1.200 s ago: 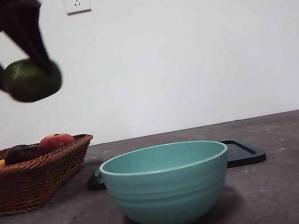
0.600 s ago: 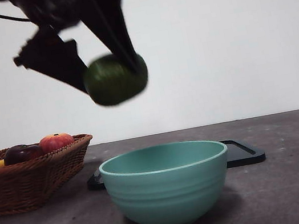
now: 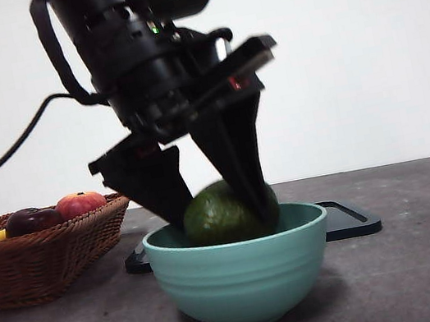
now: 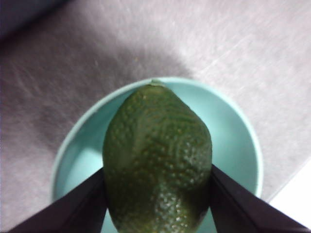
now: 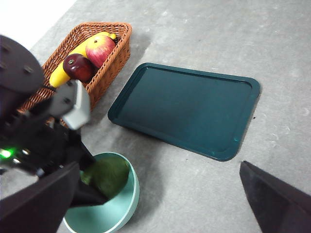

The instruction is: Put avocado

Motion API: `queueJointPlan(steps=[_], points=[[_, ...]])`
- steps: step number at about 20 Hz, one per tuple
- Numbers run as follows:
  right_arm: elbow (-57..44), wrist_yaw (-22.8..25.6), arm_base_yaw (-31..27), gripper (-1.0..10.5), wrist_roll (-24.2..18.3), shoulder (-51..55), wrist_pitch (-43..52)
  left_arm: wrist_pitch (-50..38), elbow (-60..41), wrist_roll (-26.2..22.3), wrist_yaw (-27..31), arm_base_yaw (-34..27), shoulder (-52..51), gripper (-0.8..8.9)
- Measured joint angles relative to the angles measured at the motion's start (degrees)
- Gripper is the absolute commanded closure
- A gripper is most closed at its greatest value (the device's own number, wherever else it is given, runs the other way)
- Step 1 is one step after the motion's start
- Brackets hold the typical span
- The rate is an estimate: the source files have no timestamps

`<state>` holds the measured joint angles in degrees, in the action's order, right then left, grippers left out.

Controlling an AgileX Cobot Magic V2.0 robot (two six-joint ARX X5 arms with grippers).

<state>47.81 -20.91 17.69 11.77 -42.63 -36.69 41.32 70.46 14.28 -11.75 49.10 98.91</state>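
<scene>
Left end effector (image 3: 222, 210) is down at the teal bowl (image 3: 244, 277), its two black jaws pinching the avocado (image 3: 222, 212) from either side. The avocado sits low inside the bowl's mouth, its top rising above the rim; the bowl wall hides its underside, so whether it touches the bottom can't be told. From the left wrist, the avocado (image 4: 158, 160) fills the space between the jaws, its lower end cut off by the picture edge, the bowl (image 4: 233, 126) ringed around it. The right end effector (image 5: 160, 204) hangs well apart with jaws spread wide, only their dark inner edges showing. Below it lie the dark tray (image 5: 187, 109) on the grey desk (image 5: 272, 53) and the wicker basket (image 5: 114, 48), holding a maroon fruit (image 5: 77, 67), a red-orange fruit (image 5: 99, 49) and a banana (image 5: 80, 56), half hidden.
</scene>
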Motion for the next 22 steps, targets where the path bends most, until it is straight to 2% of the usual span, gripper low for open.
queueJointPlan(steps=[10, 11, 14, 18, 22], points=[[0.00, 0.00, 0.00, 3.3, 0.00, 0.00, 0.00, 0.17, 0.00, 0.02, 0.09, 2.14, 1.44, 6.26], [0.00, 0.00, 0.00, 3.3, 0.00, 0.00, 0.00, 0.39, 0.00, 0.02, 0.09, 2.19, 1.44, 6.10], [0.00, 0.00, 0.00, 3.3, 0.00, 0.00, 0.00, 1.46, 0.00, 0.02, 0.09, 2.19, 1.44, 4.52], [0.00, -0.02, 0.00, 3.3, 0.00, 0.00, 0.00, 1.77, 0.00, 0.02, -0.15, 2.19, 1.44, 3.37], [0.00, 0.00, 0.00, 3.3, 0.00, 0.00, 0.00, 2.51, 0.11, 0.00, -0.20, 2.23, -0.39, 3.32]])
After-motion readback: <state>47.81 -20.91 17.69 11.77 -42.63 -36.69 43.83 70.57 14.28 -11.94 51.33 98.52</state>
